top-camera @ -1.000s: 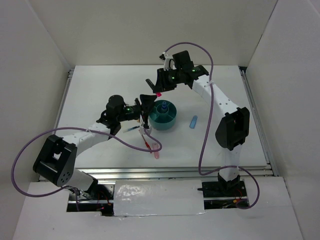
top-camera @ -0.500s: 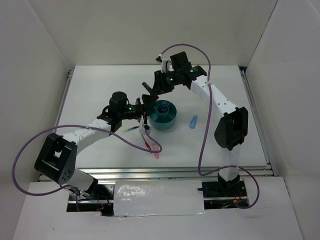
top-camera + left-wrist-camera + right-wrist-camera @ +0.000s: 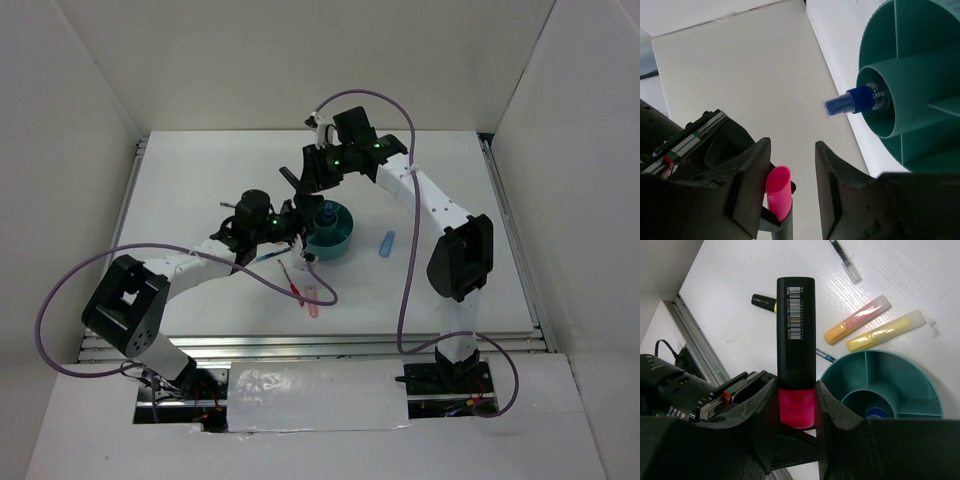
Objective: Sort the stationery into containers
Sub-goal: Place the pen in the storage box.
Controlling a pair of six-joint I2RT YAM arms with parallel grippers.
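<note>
My right gripper (image 3: 796,410) is shut on the pink cap of a black-bodied pink marker (image 3: 796,340), held above the table left of the teal organiser bowl (image 3: 920,375). In the top view it (image 3: 300,185) hangs just above my left gripper (image 3: 303,222), beside the bowl (image 3: 345,240). My left gripper (image 3: 792,165) is open. A pink marker end (image 3: 778,192) shows between its jaws against the left finger, unclamped. A blue-capped bottle (image 3: 850,101) stands in the bowl's central cup. An orange marker (image 3: 856,319) and a yellow marker (image 3: 886,330) lie by the bowl.
A light-blue marker (image 3: 388,243) lies right of the bowl. A red pen (image 3: 292,282) and a pink item (image 3: 312,300) lie nearer the front. A black-and-yellow marker (image 3: 764,303), a dark pen (image 3: 846,261) and a blue pen (image 3: 824,355) lie left of the bowl.
My left arm has reached further right toward the bowl. My right gripper has moved slightly left and down with the marker, closing the gap between the two grippers.
</note>
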